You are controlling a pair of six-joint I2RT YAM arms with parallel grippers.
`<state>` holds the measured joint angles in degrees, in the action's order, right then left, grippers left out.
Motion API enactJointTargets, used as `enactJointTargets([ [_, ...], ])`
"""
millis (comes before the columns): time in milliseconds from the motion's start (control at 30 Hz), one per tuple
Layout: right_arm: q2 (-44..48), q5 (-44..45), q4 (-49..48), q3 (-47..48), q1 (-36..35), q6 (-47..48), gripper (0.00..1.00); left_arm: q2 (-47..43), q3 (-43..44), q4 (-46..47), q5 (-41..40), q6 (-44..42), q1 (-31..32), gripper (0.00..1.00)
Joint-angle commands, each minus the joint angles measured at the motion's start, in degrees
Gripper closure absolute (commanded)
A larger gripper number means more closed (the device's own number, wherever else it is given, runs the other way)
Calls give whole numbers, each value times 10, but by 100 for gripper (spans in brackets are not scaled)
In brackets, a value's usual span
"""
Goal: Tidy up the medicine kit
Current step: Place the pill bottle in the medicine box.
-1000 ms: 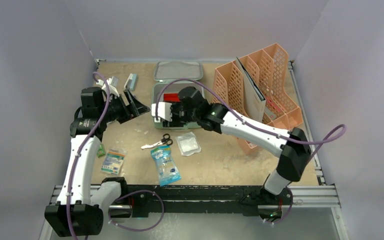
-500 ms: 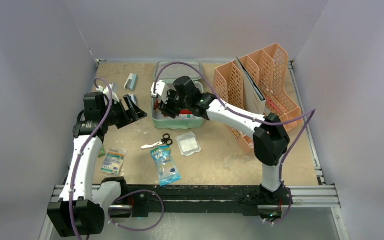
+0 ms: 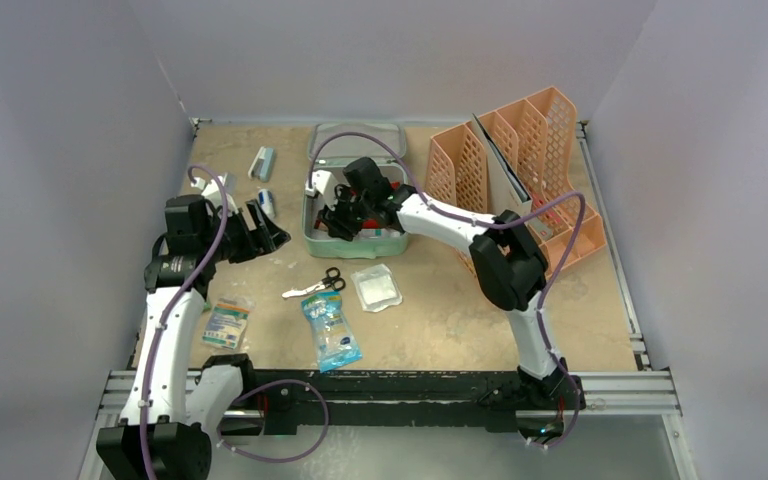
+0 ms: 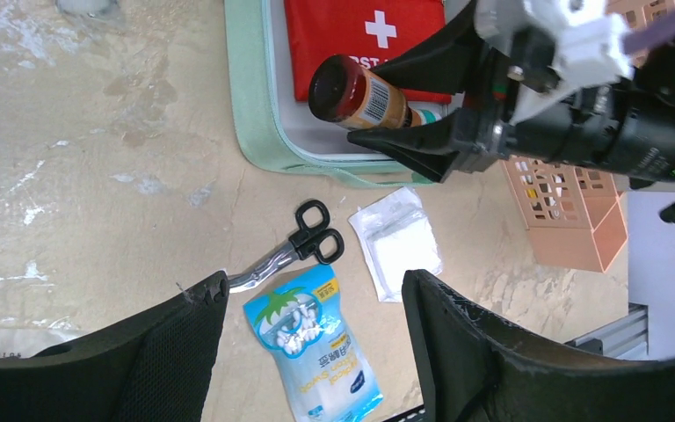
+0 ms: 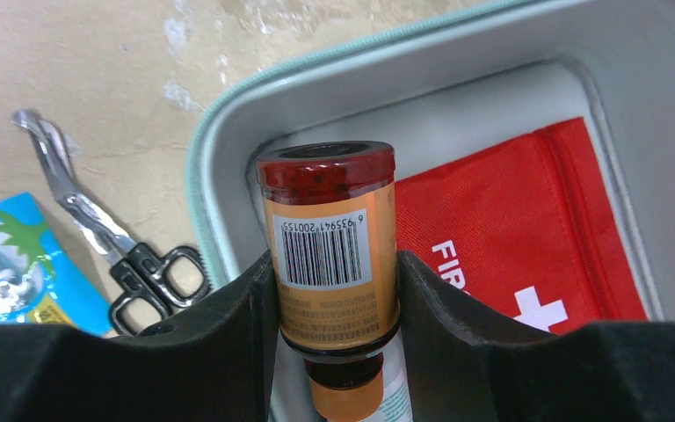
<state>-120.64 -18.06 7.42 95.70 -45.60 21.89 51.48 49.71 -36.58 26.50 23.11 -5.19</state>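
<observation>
Right now my right fingers (image 5: 228, 352) are clamped on an amber bottle (image 5: 330, 255), one finger pressed against each side of its barcode label. The bottle's dark red end sticks out past the fingertips. Directly beyond that end is the medicine kit (image 5: 378, 75), uncovered, and the bottle hangs over one corner of the box; I cannot tell whether it touches the box floor. Just to the right of these fingers, inside the kit, a red pouch (image 5: 527, 229) with a white cross lies flat. The lid (image 3: 357, 143) sits on the table (image 4: 97, 176) on the far side of the box from the fingers.

My left fingers (image 4: 492, 352) are spread wide with nothing between them, held above the table. Through the gap between them I see a blue packet (image 4: 316, 347). Scissors (image 4: 303, 246) lie just past it, and a gauze pad (image 4: 397, 242) lies beside the scissors, toward the right-hand finger. All three are on the table outside the kit.
</observation>
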Motion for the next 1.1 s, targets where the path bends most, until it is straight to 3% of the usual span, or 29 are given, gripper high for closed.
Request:
enactJointTargets([
  [0, -9, -35, -2, 41, 8, -14, 67, -10, -2, 7, -8, -22, -3, 29],
  [533, -48, -26, 118, 78, 11, 36, 57, -16, -4, 12, -10, -16, -4, 29],
  [1067, -72, -59, 180, 118, 11, 50, 38, -9, -2, 14, -17, -11, -3, 30],
])
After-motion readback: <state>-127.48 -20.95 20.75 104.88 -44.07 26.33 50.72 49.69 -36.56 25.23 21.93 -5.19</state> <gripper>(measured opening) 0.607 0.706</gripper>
